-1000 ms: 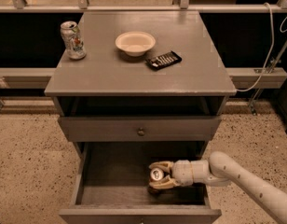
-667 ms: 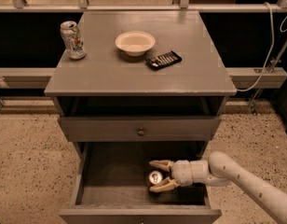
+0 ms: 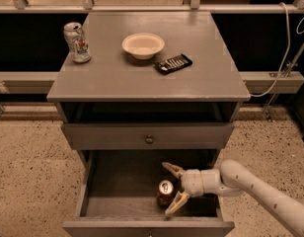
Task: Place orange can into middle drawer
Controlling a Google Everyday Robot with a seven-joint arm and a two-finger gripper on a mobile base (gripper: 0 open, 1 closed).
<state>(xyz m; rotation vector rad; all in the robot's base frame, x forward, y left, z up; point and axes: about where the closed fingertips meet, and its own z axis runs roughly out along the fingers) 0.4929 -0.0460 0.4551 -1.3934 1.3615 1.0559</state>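
Fingers (image 3: 174,170) of the gripper (image 3: 166,189), partly open around the orange can (image 3: 165,192) a second earlier, had spread wide inside the middle drawer (image 3: 117,186). The can stood upright on the drawer floor between them, apparently released, so only withdrawal seemed left.

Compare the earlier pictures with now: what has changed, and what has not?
Inside the wide grey wooden middle drawer, the white two-finger gripper has spread its fingers wider, letting go of the upright orange-gold drinks can. The pale can, cream bowl and black snack bar on top stayed put.
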